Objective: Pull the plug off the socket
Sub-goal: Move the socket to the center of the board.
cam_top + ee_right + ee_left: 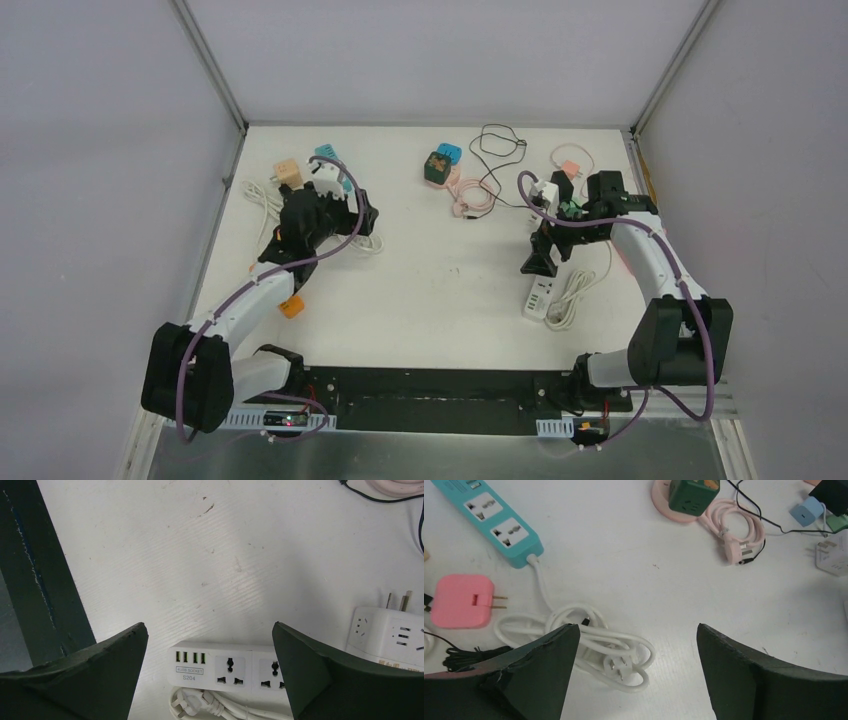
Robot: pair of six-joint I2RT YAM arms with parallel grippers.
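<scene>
Pink square plug [461, 601] lies free beside the teal plastic power strip [494, 520], left hand [636, 626] and right hand [209, 624] wide open, empty; seemingly only withdrawal remains.

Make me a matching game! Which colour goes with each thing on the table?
Things:
1. USB power strip
2. cube socket
3. square two-prong adapter
4. power strip beside the adapter

Colours:
a. pink
b. teal
c. white
d. dark green

Pairs: 1-c, 2-d, 3-a, 4-b
</scene>
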